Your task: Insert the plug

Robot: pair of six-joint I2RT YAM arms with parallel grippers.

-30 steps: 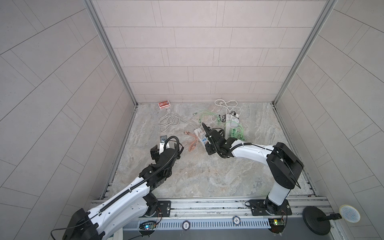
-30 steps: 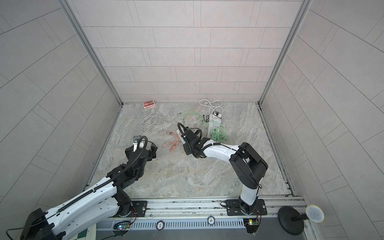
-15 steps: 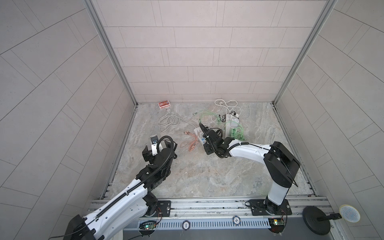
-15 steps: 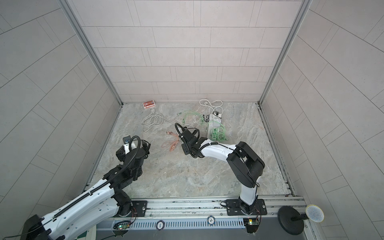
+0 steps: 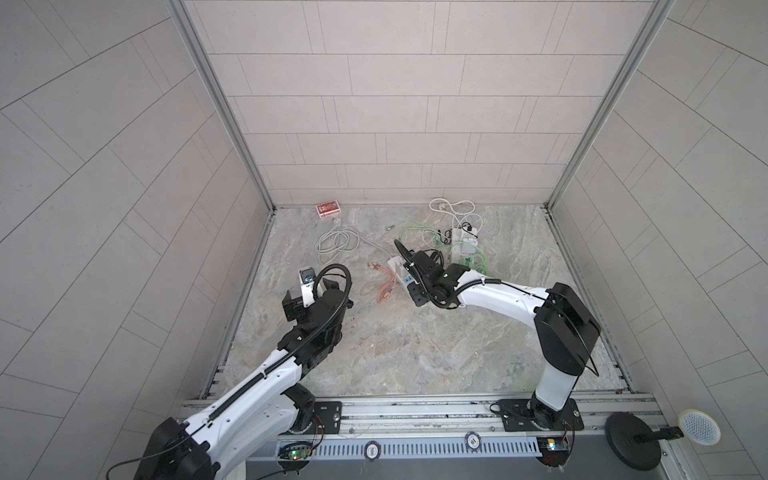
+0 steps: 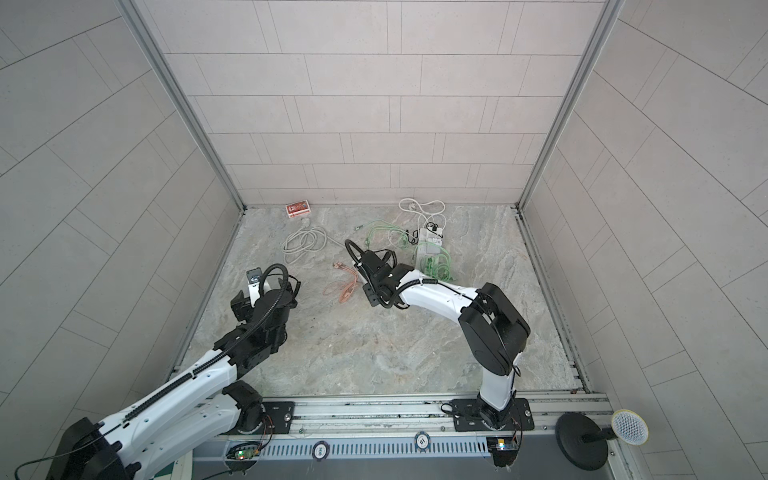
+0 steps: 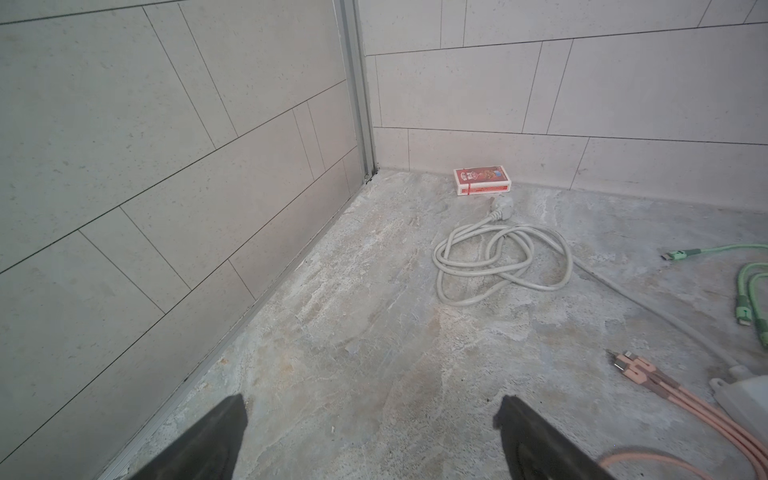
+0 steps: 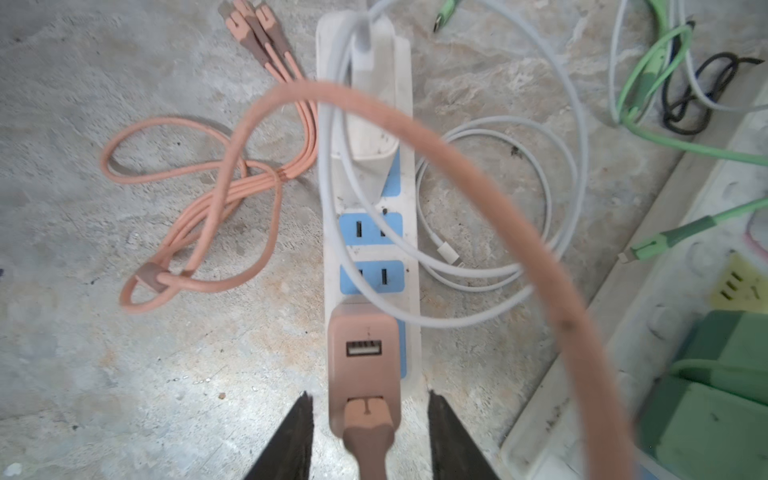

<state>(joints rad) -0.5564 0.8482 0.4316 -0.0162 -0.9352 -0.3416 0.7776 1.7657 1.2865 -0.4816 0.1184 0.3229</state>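
plug (image 8: 363, 374) in strip (image 8: 372, 230), right claw (image 8: 369, 392) spread

Blurred pink cable (image 8: 374, 102) loop, green block (image 8: 706, 415) cut by edge, power strip (image 8: 409, 249) end hidden behind pink charger (image 8: 363, 374)

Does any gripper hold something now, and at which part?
Nothing is held. The right gripper straddles the pink charger without touching; the left gripper is open, empty.

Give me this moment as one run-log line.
task: insert plug | pink charger: looks seated in power strip | right claw: open, either side of charger, not gripping | left claw: open, empty
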